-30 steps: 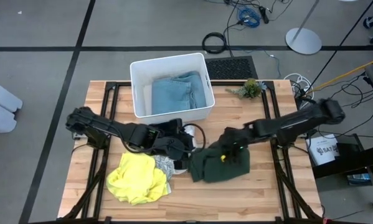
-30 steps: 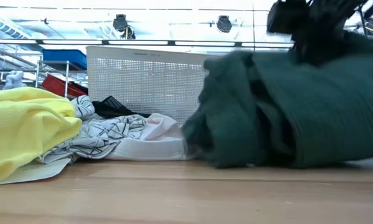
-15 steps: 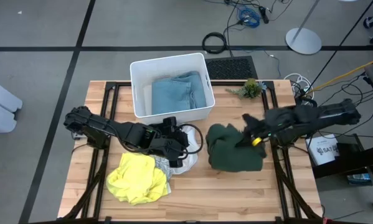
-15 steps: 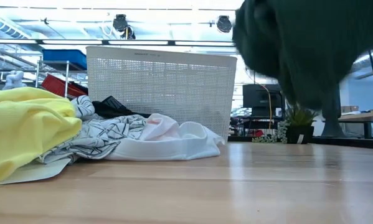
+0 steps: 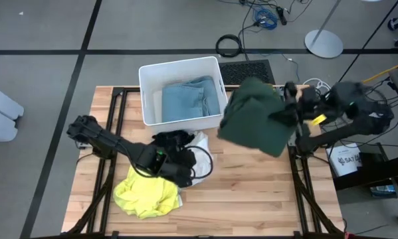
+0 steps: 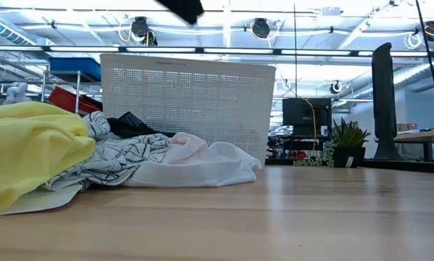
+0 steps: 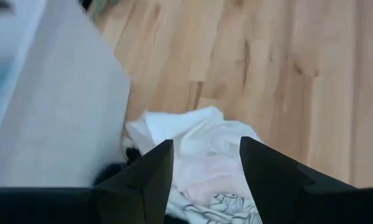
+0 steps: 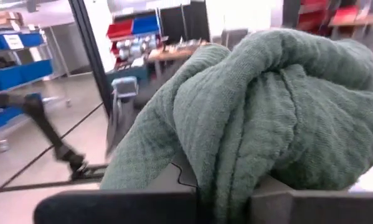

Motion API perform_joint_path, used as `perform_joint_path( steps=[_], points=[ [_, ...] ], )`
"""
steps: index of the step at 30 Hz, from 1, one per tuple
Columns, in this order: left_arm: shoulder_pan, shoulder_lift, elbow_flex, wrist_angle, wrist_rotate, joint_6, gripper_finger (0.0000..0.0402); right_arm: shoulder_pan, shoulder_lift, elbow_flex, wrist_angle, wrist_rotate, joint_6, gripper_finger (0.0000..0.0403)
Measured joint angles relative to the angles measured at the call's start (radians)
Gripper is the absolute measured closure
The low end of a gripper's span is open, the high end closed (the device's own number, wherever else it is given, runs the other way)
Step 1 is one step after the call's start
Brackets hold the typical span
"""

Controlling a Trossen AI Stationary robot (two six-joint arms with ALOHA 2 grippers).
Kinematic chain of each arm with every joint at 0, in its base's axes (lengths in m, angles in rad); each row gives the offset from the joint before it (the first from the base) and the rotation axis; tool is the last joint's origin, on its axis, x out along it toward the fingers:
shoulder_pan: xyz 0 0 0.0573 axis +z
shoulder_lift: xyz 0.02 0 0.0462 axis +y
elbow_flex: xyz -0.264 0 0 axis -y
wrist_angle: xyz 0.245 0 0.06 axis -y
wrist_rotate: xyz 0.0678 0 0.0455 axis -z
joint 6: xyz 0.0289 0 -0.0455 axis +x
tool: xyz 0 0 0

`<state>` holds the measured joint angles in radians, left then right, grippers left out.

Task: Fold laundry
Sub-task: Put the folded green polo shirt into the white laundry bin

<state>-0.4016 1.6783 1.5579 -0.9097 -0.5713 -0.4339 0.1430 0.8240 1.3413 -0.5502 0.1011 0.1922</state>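
A wooden worktop stands on a grey floor, shelving and monitors showing in the room behind it. At the far side the white bin already holds the light blue garment. The right gripper, pinching the dark green garment, carries it clear above the worktop just right of the bin. The left gripper, fingers spread, hovers well above the white patterned garment, with the black garment beside it and the yellow garment heaped near the front. By my reckoning one piece is finished, the green one is headed binward, and three lie unfolded
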Motion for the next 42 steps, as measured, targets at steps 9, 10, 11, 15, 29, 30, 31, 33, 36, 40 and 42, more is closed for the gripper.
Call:
perform_joint_path(
  steps=[9,10,11,15,29,30,31,33,36,40,42],
  points=[
    [-0.037,0.002,-0.319,0.535,0.014,-0.076,0.0206,-0.199,0.26,0.355,-0.066,-0.074,-0.15,0.0389],
    [-0.036,0.002,-0.348,0.603,0.013,-0.07,0.0206,-0.235,0.297,0.388,-0.072,-0.101,-0.15,0.0389],
    [-0.036,0.002,-0.377,0.667,0.013,-0.054,0.0206,-0.27,0.333,0.417,-0.075,-0.137,-0.145,0.0389],
    [-0.036,0.013,-0.466,0.928,0.01,0.042,0.0206,-0.438,0.493,0.524,-0.057,-0.338,-0.087,0.0389],
    [-0.037,0.02,-0.501,0.984,0.016,0.076,0.0206,-0.688,1.036,0.587,0.133,-0.749,-0.046,0.039],
    [-0.037,0.02,-0.501,0.984,0.016,0.076,0.0206,-0.687,1.069,0.586,0.152,-0.753,-0.04,0.039],
    [-0.038,0.02,-0.501,0.984,0.017,0.076,0.0206,-0.685,1.098,0.586,0.176,-0.755,-0.035,0.039],
    [-0.038,0.02,-0.501,0.984,0.02,0.076,0.0206,-0.676,1.152,0.587,0.23,-0.754,-0.01,0.039],
    [-0.038,0.02,-0.501,0.984,0.034,0.076,0.0206,-0.667,1.224,0.587,0.304,-0.712,0.026,0.039],
    [-0.039,0.02,-0.501,0.982,0.045,0.075,0.0206,-0.667,1.293,0.587,0.383,-0.705,0.064,0.039],
    [-0.04,0.02,-0.501,0.981,0.045,0.075,0.0206,-0.675,1.316,0.588,0.395,-0.71,0.081,0.039]
  ],
)
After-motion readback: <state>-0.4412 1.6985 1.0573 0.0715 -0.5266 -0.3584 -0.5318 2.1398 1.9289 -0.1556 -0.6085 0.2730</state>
